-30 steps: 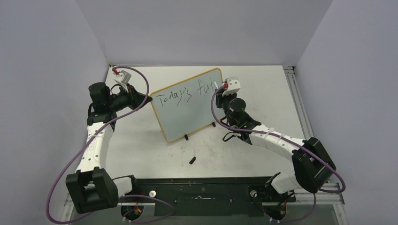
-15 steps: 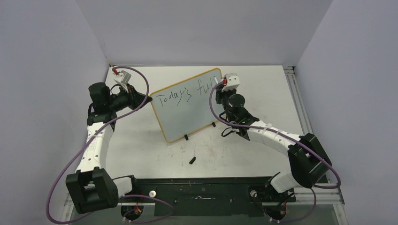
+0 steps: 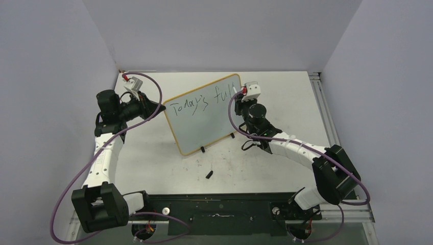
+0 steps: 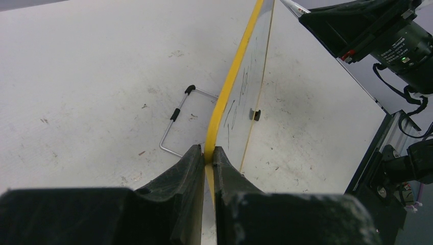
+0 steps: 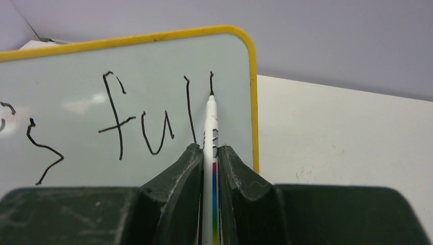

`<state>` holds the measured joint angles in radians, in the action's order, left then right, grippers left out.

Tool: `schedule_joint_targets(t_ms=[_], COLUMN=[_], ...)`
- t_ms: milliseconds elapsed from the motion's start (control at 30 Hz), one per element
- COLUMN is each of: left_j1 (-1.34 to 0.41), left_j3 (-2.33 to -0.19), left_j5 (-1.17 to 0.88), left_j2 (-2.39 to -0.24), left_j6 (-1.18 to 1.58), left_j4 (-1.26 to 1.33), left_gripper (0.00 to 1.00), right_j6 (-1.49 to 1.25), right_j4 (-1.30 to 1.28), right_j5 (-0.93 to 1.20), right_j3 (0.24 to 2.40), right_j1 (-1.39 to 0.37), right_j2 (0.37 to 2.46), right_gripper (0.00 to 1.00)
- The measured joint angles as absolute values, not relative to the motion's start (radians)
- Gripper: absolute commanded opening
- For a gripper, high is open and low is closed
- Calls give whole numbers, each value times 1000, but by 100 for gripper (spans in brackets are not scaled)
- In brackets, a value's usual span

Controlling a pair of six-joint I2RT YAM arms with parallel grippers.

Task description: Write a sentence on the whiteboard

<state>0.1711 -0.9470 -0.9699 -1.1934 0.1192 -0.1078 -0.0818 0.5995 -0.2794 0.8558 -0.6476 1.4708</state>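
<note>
At the middle of the white counter point(image 3: 265, 166), the small yellow-framed rectangular whiteboard point(image 3: 204, 125) stands on its black feet. The left claw point(image 4: 208, 153) is clamped on its side frame. The right claw point(image 5: 207, 151) pinches a slim white marker pen point(image 5: 210, 117), tip on the board at the last stroke of the black handwritten lettering "Today's full" point(image 3: 200, 104).
</note>
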Motion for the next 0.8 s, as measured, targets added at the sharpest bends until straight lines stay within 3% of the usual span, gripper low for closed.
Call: schedule_joint_targets(t_ms=[800], left_j1=[172], left_j3=[-947], left_j5=[-973], left_j2=[-1193], left_j6=[120], left_j4=[-108], left_gripper=[0], right_j6=[-115], right_j4=[532], right_j5=[-315], right_j3=[770], right_j1=[-648], right_j2=[1406], right_gripper=[5])
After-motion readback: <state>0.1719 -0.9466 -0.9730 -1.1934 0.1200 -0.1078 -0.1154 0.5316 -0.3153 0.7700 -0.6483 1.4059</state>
